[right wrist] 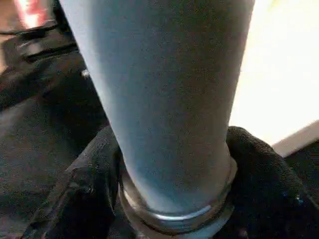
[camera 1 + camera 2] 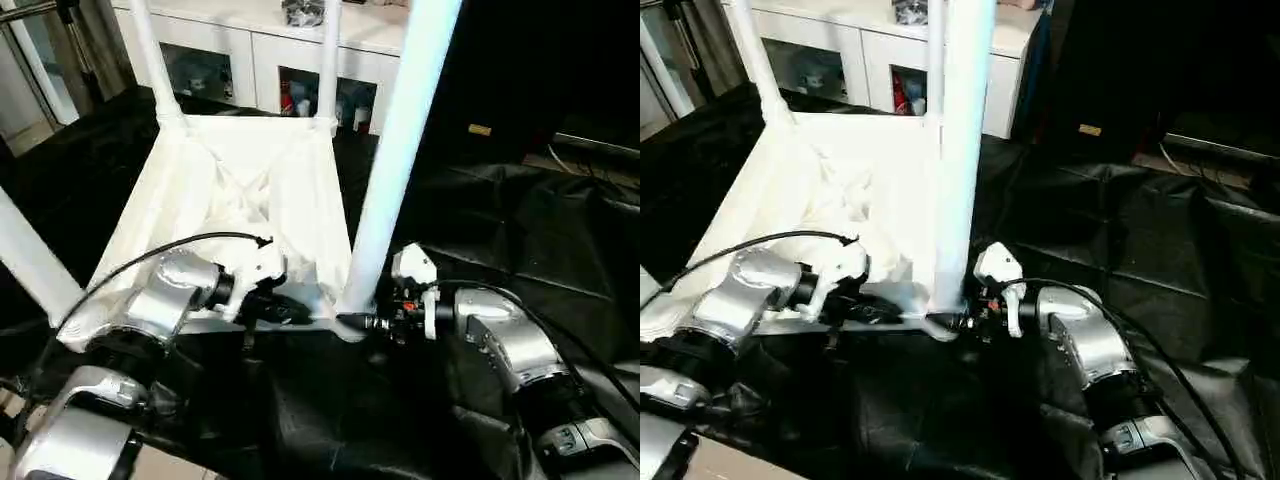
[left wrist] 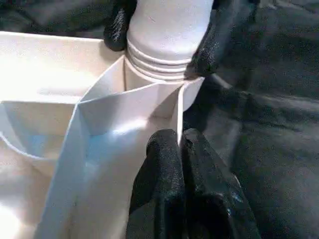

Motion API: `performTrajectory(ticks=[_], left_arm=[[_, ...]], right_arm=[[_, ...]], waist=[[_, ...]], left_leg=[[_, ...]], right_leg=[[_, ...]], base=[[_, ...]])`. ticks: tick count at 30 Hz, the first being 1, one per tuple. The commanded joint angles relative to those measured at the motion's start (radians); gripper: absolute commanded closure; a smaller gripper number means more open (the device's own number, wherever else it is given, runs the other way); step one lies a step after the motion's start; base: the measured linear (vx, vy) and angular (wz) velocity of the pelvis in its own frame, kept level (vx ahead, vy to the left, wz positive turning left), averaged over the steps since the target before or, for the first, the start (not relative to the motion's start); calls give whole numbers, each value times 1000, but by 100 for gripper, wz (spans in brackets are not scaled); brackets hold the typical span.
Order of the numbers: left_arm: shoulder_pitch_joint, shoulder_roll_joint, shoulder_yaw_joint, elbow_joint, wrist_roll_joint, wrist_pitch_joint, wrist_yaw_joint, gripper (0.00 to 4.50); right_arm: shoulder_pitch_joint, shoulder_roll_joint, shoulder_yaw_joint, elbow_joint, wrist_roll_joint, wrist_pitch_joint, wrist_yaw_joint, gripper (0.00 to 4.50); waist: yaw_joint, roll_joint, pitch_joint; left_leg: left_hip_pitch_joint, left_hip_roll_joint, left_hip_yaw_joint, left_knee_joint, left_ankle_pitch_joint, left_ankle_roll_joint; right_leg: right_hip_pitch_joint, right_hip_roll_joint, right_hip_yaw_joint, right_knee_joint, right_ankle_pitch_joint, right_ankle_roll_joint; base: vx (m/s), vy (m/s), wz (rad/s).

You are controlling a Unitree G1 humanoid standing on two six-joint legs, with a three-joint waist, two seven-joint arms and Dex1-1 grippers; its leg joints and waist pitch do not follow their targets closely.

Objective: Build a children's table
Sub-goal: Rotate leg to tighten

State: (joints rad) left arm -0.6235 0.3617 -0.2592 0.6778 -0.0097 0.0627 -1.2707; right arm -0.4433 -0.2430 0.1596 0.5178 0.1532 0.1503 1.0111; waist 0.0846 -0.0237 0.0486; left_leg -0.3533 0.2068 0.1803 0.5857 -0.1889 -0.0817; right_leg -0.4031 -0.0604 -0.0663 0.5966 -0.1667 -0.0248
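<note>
My right gripper (image 2: 352,322) grasps the leg (image 2: 395,160) at its socket, seemingly part-threaded; left gripper (image 3: 179,149), clenched, steadies the tabletop (image 2: 250,190) while I twist squarely.

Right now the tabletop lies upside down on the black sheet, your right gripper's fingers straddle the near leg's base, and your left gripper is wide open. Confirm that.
Wrong on the left gripper: the left wrist view shows it shut, at a rib of the tabletop. The right gripper does straddle the near leg at its base.

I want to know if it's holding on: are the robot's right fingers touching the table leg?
Touching. In the left wrist view, the right gripper's black fingers press both sides of the leg.
</note>
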Motion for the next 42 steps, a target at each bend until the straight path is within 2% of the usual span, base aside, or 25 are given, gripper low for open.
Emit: performTrajectory(ticks=[1, 3, 5, 6, 9, 12, 13, 15, 17, 20, 24, 25, 27, 30, 31, 32, 36, 37, 39, 40, 42], left_arm=[[-53, -60, 47, 13, -8, 17, 137, 450], [-56, -68, 48, 17, -4, 19, 156, 450], [-74, -120, 58, 29, 12, 41, 269, 450], [-78, -133, 60, 32, 18, 42, 301, 450], [-85, -181, 60, 26, 26, 54, 378, 450], [-79, -225, 51, 2, 17, 66, 387, 450], [-78, -232, 47, -1, 16, 65, 386, 450], [-75, -235, 40, -9, 15, 59, 371, 450], [-68, -222, 34, -18, 9, 50, 334, 450], [-53, -184, 23, -39, -3, 33, 255, 450], [-29, -134, 11, -69, -25, 11, 147, 450], [-24, -124, 9, -76, -29, 7, 125, 450], [-13, -102, 6, -90, -38, 0, 79, 450], [1, -64, 6, -106, -51, -8, 5, 450], [4, -59, 6, -109, -55, -6, -8, 450], [13, -41, 2, -123, -66, 0, -48, 450], [23, -26, 0, -130, -63, -5, -76, 450], [28, -21, -1, -135, -67, -1, -93, 450], [36, -9, -8, -147, -79, 12, -130, 450], [37, -8, -8, -148, -80, 13, -131, 450], [42, -3, -11, -157, -89, 19, -155, 450]], right_arm=[[-24, 69, -3, 78, -50, 5, -196, 174], [-29, 83, -11, 94, -53, 6, -232, 176], [-63, 160, -50, 174, -75, -5, -445, 176], [-69, 173, -51, 187, -81, -5, -477, 176], [-85, 217, -44, 209, -88, -2, -522, 176], [-100, 242, -25, 212, -105, -35, -519, 176], [-107, 249, -32, 221, -100, -50, -512, 142], [-116, 257, -53, 226, -73, -57, -490, 107], [-112, 248, -62, 207, -44, -49, -445, 105], [-100, 209, -32, 167, -36, -46, -354, 68], [-72, 148, 10, 104, -29, -57, -206, 68], [-67, 134, 14, 95, -28, -60, -177, 68], [-57, 105, 22, 76, -25, -60, -114, 68], [-48, 39, 26, 48, -13, -52, -6, 68], [-46, 30, 26, 45, -11, -51, 5, 68], [-37, 1, 36, 25, -3, -45, 51, 68], [-24, -29, 43, -7, 6, -27, 103, 68], [-16, -44, 49, -25, 11, -16, 131, 68], [-1, -69, 60, -60, 26, 5, 185, 68], [0, -70, 61, -61, 27, 6, 187, 93], [6, -77, 66, -77, 35, 16, 214, 101]], waist=[[-10, 0, -56], [-22, 0, -55], [-35, 1, -55], [-40, 1, -56], [-43, 1, -57], [-43, 2, -58], [-42, 1, -59], [-42, 2, -60], [-41, 3, -62], [-43, 4, -62], [-40, 2, -62], [-36, 6, -61], [-31, 5, -61], [-20, 10, -61], [-20, 8, -61], [-18, 7, -61], [-12, 7, -61], [-7, 3, -60], [-4, 4, -61], [1, 4, -61], [3, 4, -61]], left_leg=[[9, 26, -7, -72, -222, 3], [4, 25, -12, -76, -228, -12], [11, 25, -12, -73, -247, -17], [8, 23, -12, -74, -240, -15], [7, 23, -9, -72, -227, 3], [6, 24, -8, -71, -213, 12], [6, 24, -8, -70, -211, 15], [5, 24, -7, -70, -198, 25], [3, 25, -7, -69, -183, 36], [3, 25, -6, -69, -177, 45], [1, 27, -5, -68, -170, 62], [8, 27, -3, -68, -177, 59], [6, 29, -5, -69, -177, 56], [13, 34, -1, -68, -183, 55], [7, 34, -2, -69, -181, 53], [7, 34, -3, -69, -178, 50], [6, 34, -1, -68, -179, 52], [6, 33, -1, -68, -177, 50], [7, 34, -1, -68, -174, 51], [7, 34, -1, -67, -171, 52], [8, 35, -1, -68, -169, 51]], right_leg=[[46, -83, 48, -76, -323, -185], [49, -83, 46, -78, -376, -161], [40, -84, 49, -83, -395, -159], [43, -82, 47, -84, -395, -156], [43, -78, 49, -81, -346, -167], [45, -78, 50, -77, -307, -177], [45, -78, 50, -76, -296, -180], [47, -78, 50, -73, -261, -192], [50, -77, 50, -68, -226, -202], [52, -77, 50, -66, -199, -214], [55, -79, 51, -65, -184, -220], [49, -78, 51, -68, -200, -222], [54, -79, 50, -66, -209, -221], [47, -74, 50, -62, -178, -232], [51, -76, 49, -59, -172, -236], [54, -76, 48, -60, -175, -233], [51, -77, 49, -61, -192, -229], [53, -78, 49, -62, -204, -220], [51, -78, 49, -61, -211, -216], [51, -78, 49, -62, -214, -211], [49, -78, 49, -61, -206, -214]], base=[[0, 0, 0], [0, 0, 0], [0, 0, 0], [0, 0, 0], [0, 0, 0], [0, 0, 0], [0, 0, 0], [0, 0, 0], [0, 0, 0], [0, 0, 0], [0, 0, 0], [0, 0, 0], [0, 0, 0], [0, 0, 0], [0, 0, 0], [0, 0, 0], [0, 0, 0], [0, 0, 0], [0, 0, 0], [0, 0, 0], [0, 0, 0]])
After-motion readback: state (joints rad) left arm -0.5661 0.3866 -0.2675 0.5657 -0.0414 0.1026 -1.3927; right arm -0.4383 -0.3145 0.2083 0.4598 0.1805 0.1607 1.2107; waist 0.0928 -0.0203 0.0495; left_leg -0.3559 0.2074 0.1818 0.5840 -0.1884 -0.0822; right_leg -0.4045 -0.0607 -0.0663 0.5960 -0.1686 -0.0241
